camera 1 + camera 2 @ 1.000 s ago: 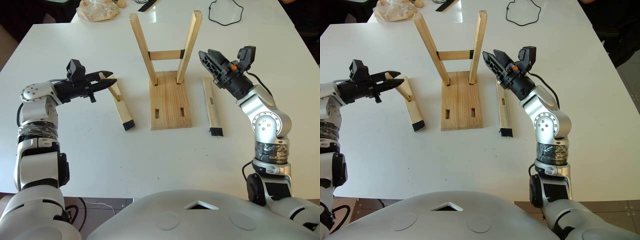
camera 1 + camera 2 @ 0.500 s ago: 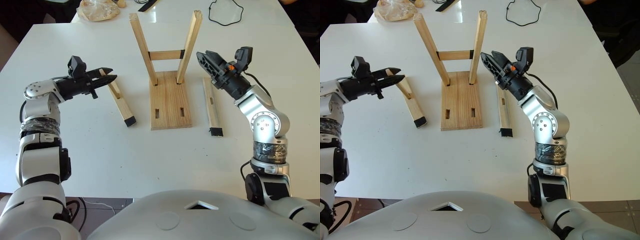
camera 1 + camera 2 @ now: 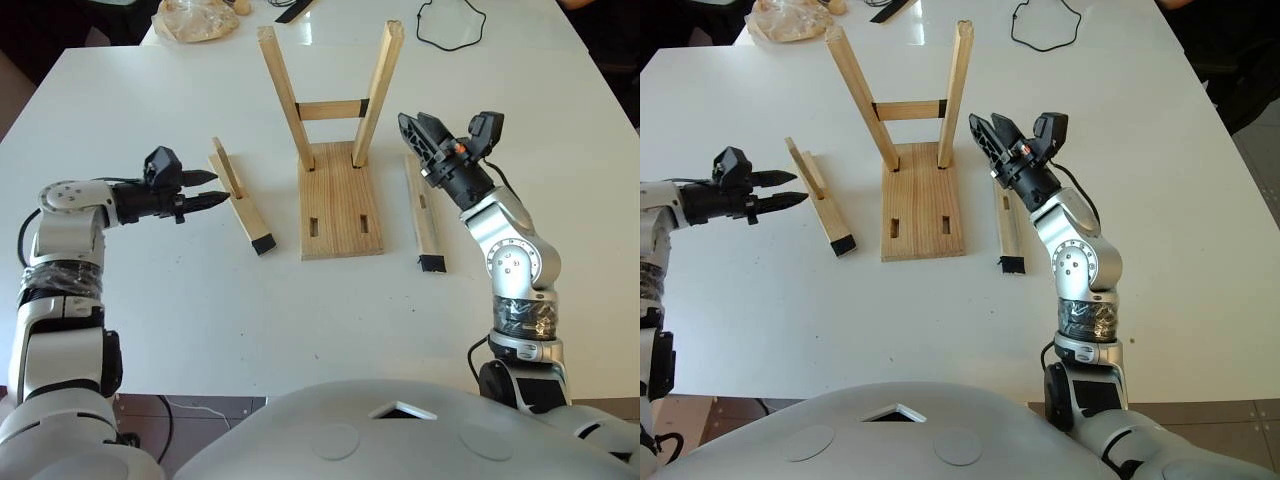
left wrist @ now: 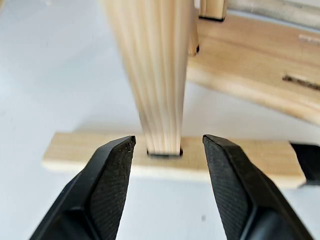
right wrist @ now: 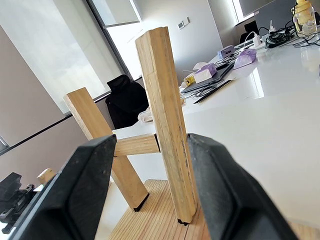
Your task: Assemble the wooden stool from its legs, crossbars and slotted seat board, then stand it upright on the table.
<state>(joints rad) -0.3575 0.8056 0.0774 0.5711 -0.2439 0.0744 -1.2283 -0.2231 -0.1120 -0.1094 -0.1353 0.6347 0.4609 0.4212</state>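
The pale wooden slotted seat board [image 3: 340, 212] lies flat at the middle of the white table [image 3: 150, 300]. Two light wooden legs [image 3: 284, 95] stand upright in its far slots, joined by a short crossbar [image 3: 330, 110], while its two near slots are unfilled. To the left of the board a third wooden leg with a black-capped end [image 3: 248, 212] lies flat, with a short stub of crossbar [image 3: 229, 168] standing up from it. To the right, a fourth black-tipped leg [image 3: 425, 218] lies flat alongside the board.

The left gripper [image 3: 218, 188] hovers just left of the third leg with its black fingers [image 4: 107, 175] parted. In the left wrist view they sit to either side of the upright stub without touching it, and they hold nothing. The right gripper [image 3: 412, 122] is raised near the right-hand standing leg, above the far end of the fourth leg. Its fingers [image 5: 87, 170] are spread wide and grip nothing.

A broad band of white tabletop lies between the parts and the near edge. At the far edge sit a crumpled plastic bag [image 3: 195, 18] and a looped black cable [image 3: 450, 30]. The right wrist view takes in an office behind, with a black chair [image 5: 125, 102] and large windows.
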